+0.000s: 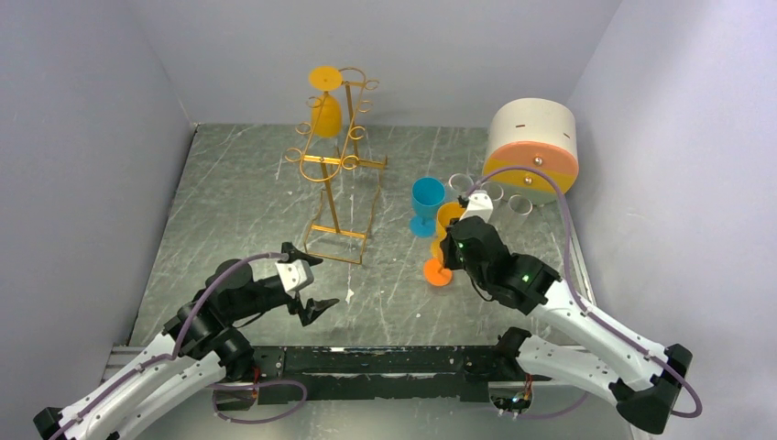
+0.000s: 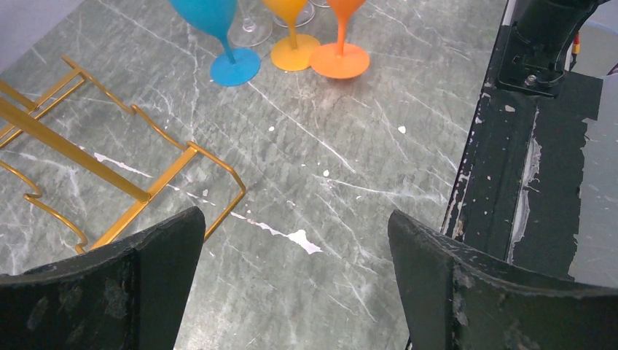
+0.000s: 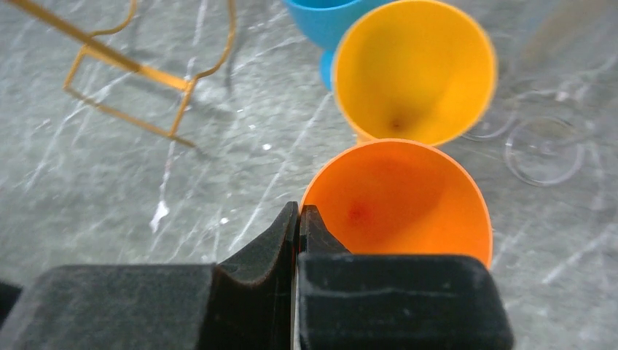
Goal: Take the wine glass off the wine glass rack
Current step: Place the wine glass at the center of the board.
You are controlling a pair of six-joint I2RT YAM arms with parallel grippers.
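The gold wire wine glass rack [image 1: 337, 163] stands at the back of the table; its base shows in the wrist views [image 2: 80, 149] [image 3: 131, 69]. A yellow wine glass [image 1: 324, 112] hangs upside down from its top hooks. My left gripper [image 1: 311, 275] [image 2: 295, 240] is open and holds nothing, well above the table just in front of the rack's base. Blue [image 1: 427, 197], yellow [image 3: 414, 69] and orange [image 3: 408, 200] wine glasses stand upright to the right. My right gripper [image 3: 299, 215] is pinched shut on the orange glass's rim.
A white rounded cabinet with two coloured drawers stands at the back right, with clear glasses [image 1: 520, 203] in front of it. Walls close in on three sides. A black rail [image 2: 525, 146] runs along the near edge.
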